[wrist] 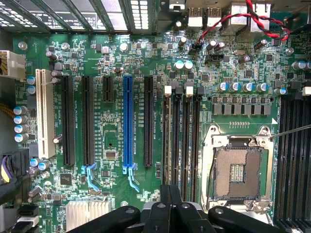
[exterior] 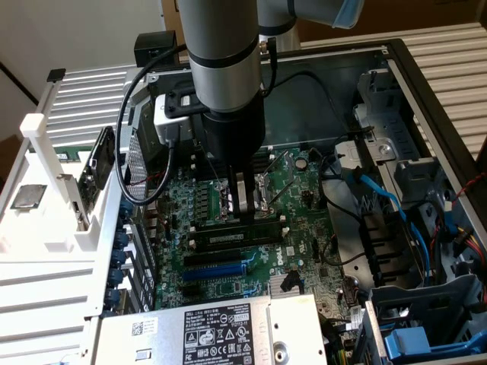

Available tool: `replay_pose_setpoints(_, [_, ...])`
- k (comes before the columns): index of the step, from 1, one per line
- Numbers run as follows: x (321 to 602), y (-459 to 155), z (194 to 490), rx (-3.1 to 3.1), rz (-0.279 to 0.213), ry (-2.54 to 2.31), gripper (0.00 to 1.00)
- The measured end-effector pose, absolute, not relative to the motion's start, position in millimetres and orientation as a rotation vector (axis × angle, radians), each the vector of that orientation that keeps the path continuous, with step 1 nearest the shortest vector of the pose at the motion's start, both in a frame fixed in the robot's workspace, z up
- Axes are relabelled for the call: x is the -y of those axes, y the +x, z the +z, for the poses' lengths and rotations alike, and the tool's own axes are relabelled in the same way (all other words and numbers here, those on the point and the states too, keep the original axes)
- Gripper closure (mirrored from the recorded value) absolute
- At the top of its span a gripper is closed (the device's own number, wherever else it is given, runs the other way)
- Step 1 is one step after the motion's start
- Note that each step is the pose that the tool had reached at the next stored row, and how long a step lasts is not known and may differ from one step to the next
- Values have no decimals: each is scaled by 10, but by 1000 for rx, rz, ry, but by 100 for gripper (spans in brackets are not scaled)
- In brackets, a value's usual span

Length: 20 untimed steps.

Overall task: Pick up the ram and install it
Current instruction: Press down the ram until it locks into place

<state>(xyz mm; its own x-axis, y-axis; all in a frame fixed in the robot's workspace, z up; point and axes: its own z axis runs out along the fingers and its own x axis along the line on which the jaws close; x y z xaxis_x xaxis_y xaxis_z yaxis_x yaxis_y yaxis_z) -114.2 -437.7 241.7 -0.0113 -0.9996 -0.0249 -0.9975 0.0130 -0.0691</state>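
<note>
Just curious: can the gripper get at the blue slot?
Probably yes: the case lies open, nothing covers the blue slot, and the gripper hangs nearby over the black memory slots.

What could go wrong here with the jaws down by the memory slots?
The gripper, jaws shut, sits low over the memory slots; pressing off-line could stress the motherboard. The open CPU socket lies right beside them, so a sideways slip might hit its contacts.

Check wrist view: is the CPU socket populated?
No, the CPU socket is open and bare, its contact grid exposed, no chip seated.
</note>
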Motion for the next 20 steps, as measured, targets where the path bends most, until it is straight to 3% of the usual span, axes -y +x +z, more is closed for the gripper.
replay_pose_setpoints(3, [4377, -1143, 2417, -2189, -46, -2163, 90])
replay_pose_setpoints(7, [4377, -1142, 2417, -2209, -4, -2181, 90])
replay_pose_setpoints(20, [4353, -1142, 2417, -2220, 19, -2192, 90])
